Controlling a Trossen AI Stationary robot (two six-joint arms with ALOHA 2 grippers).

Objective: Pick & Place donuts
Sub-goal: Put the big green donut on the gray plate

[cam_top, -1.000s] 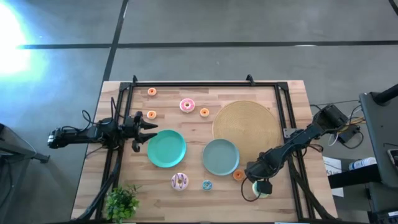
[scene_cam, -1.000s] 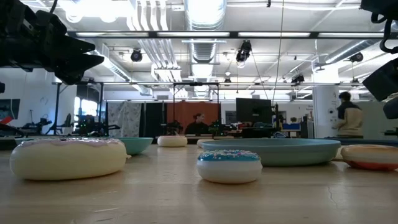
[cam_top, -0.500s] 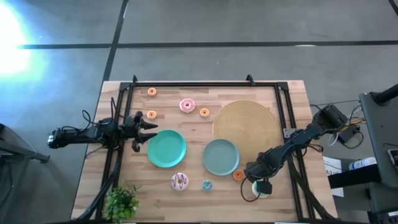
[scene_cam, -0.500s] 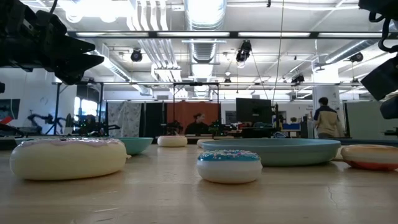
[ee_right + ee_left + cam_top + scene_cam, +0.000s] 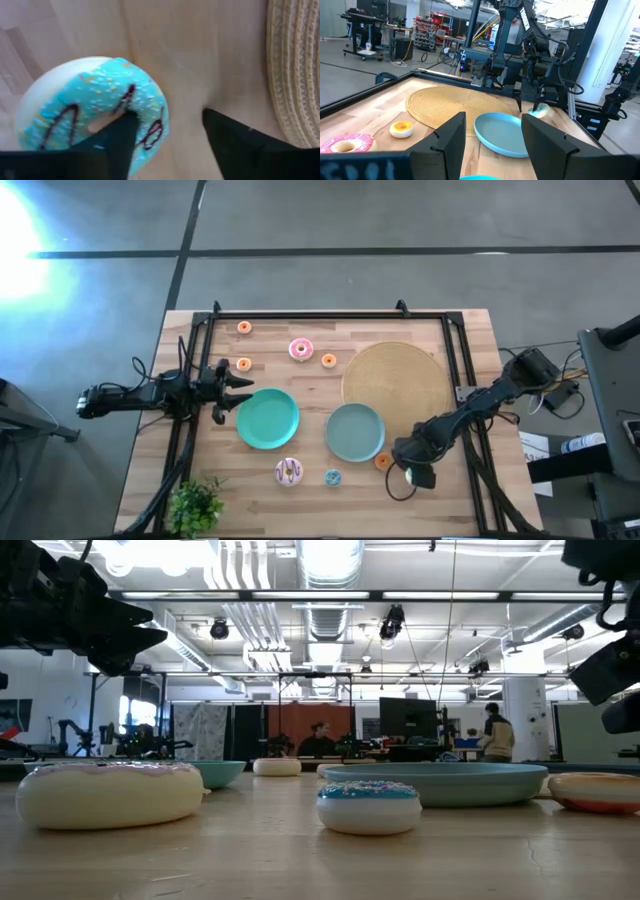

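Where the right arm bends down: over the near right part of the table (image 5: 470,330), just beside the woven disc (image 5: 395,385).
Right gripper (image 5: 169,114): parted partway and set astride one side of the green-iced donut (image 5: 55,115).
Right fingers (image 5: 117,137): one lies over the ring at its hole, on the icing; the other stands outside the ring, with bare wood between it and the donut's edge.
Grip: not clamped; the donut is straddled and lies on the wood.
Green-iced donut, from above (image 5: 413,476): partly hidden under the right gripper (image 5: 408,465), near the small orange-red donut (image 5: 383,462).
Left gripper (image 5: 243,392): partly open with nothing between its fingers, waiting at the left side, just beside the left teal plate (image 5: 268,418).
Other donuts: pink one (image 5: 301,349) and three tiny orange ones (image 5: 244,328) toward the far side; white-brown one (image 5: 289,471) and tiny blue one (image 5: 332,477) near the front edge.
Right teal plate (image 5: 355,431): bare.
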